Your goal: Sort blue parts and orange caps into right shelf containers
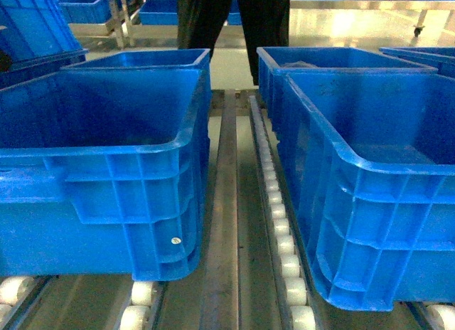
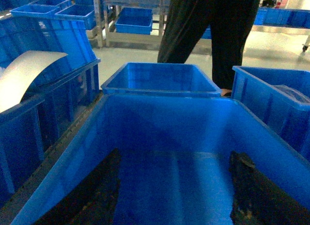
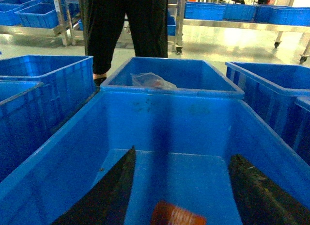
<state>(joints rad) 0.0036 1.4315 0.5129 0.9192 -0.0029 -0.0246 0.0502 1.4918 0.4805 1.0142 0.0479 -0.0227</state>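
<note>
My right gripper [image 3: 184, 153] is open inside a deep blue tote [image 3: 160, 116], one of the right shelf containers. A small orange cap [image 3: 177, 216] with pale print shows low between its fingers, touching neither; I cannot tell whether it rests on the tote floor. My left gripper [image 2: 177, 154] is open inside another blue tote [image 2: 164, 123] with nothing between its fingers. The head view shows the near left tote [image 1: 106, 195] and near right tote [image 1: 370, 195], but no gripper. No blue parts are in view.
A person in black trousers [image 1: 234, 20] stands behind the totes. A second tote [image 3: 203, 74] behind the right one holds a plastic bag [image 3: 150, 80]. White rollers [image 1: 284, 237] run between the two rows. A curved white sheet [image 2: 22, 77] lies at the left.
</note>
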